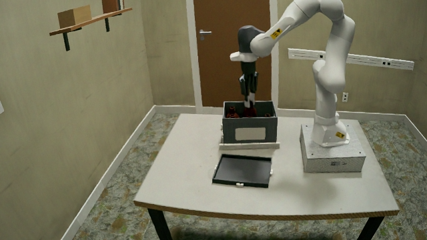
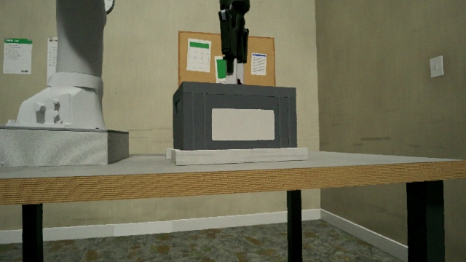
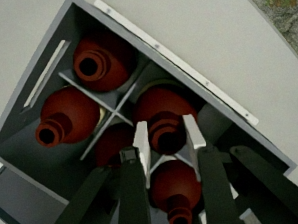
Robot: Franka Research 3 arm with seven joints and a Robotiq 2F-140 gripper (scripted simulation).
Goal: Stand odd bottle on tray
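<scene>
While the worktop is seen from the top view, a wall shelf w/ a box is found at upper left. Nearer centre, a dark tray is laid flat toward the front edge, just in front of the crate. The crate is set on a pale base board, w/ a light label panel on its front wall. Red bottles are seen inside, approx. upright in divider cells.

Above the crate, the tool is held vertically, pointing down into the crate's opening. From the wrist view, its white pads are closed on the neck of one bottle near the crate's centre, one pad on each side of the neck. That bottle is seen within the crate, not on the tray. Four more bottles are visible around it: one at upper left, one at left, one partly hidden beside the fingers, one below.

At right, the arm's grey pedestal is placed on the worktop, well apart from the tray.
</scene>
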